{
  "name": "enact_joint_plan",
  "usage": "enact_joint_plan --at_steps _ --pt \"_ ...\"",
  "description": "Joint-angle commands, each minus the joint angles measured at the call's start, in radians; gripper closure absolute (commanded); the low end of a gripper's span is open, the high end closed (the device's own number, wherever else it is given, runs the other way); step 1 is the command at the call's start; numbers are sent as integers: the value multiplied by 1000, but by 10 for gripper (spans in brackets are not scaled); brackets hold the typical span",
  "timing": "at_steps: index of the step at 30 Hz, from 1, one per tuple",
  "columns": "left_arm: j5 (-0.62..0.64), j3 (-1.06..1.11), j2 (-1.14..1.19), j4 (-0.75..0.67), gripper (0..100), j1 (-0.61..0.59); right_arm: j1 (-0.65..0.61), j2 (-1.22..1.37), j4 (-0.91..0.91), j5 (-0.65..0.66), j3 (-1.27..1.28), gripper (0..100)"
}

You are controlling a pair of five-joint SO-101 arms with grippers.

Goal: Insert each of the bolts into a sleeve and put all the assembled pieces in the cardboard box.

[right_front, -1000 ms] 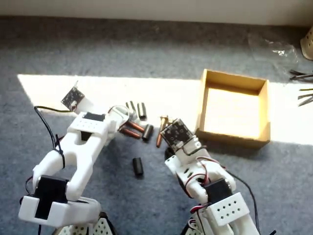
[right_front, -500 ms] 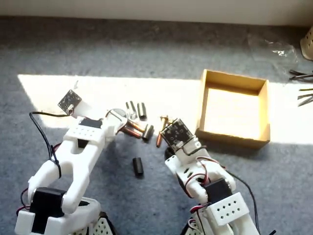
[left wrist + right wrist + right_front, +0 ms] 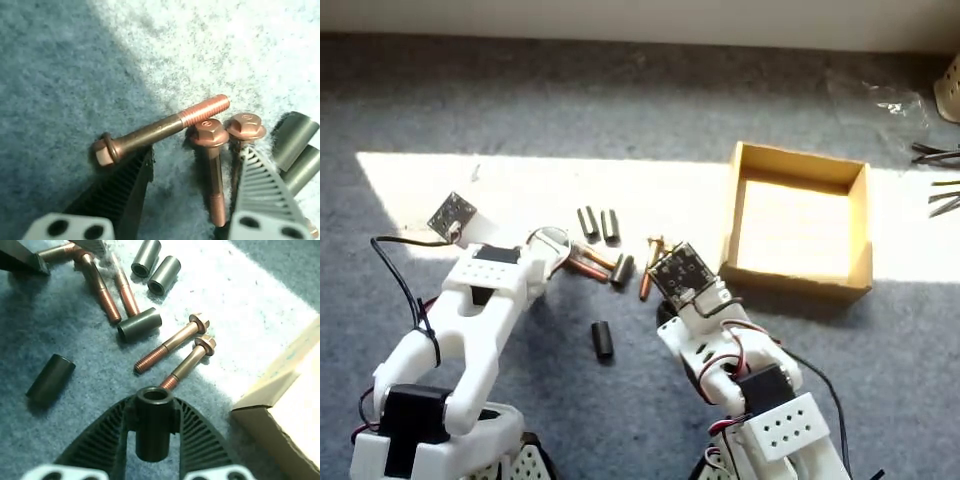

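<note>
- table (image 3: 620,110): grey felt-like nap, so rolling is prob. damped.
- cardboard box (image 3: 800,163): light, open-topped, nothing seen inside; set to the right of the loose parts.
- left gripper (image 3: 196,152): spread, straddling bolts (image 3: 160,129) laid on the nap.
- right gripper (image 3: 152,402): pinched on sleeve (image 3: 151,432), a dark, smooth, rigid tube; prob. slick, bore kept clear.
- bolts: coppery, stiff, hex-flanged, part-threaded; best gripped mid-shank.

Hard sunlight lays a bright band across the grey carpet (image 3: 420,180), with shade along its far and near edges. The cardboard box (image 3: 798,160) glares near white inside. Under my left claw (image 3: 192,185), shadow dims one bolt (image 3: 160,127) head.
</note>
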Motion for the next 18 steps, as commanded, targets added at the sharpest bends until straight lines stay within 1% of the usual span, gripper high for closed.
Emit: enact_joint_plan --at_steps 1,4,9,11,14,18 --pt "0 -10 -38 6 742 -12 10 -18 -25 9 -7 993" --pt "0 -10 -38 8 753 -5 10 -18 -25 9 -7 993" --pt "0 -8 -38 11 868 -5 10 -18 -25 9 -7 993" --pt "0 -8 -38 11 899 -4 10 -18 -25 9 -7 993" --pt "0 -10 -38 11 904 27 10 -18 -25 9 -7 993" --pt "0 -10 -38 9 850 79 12 -18 -25 9 -7 993"
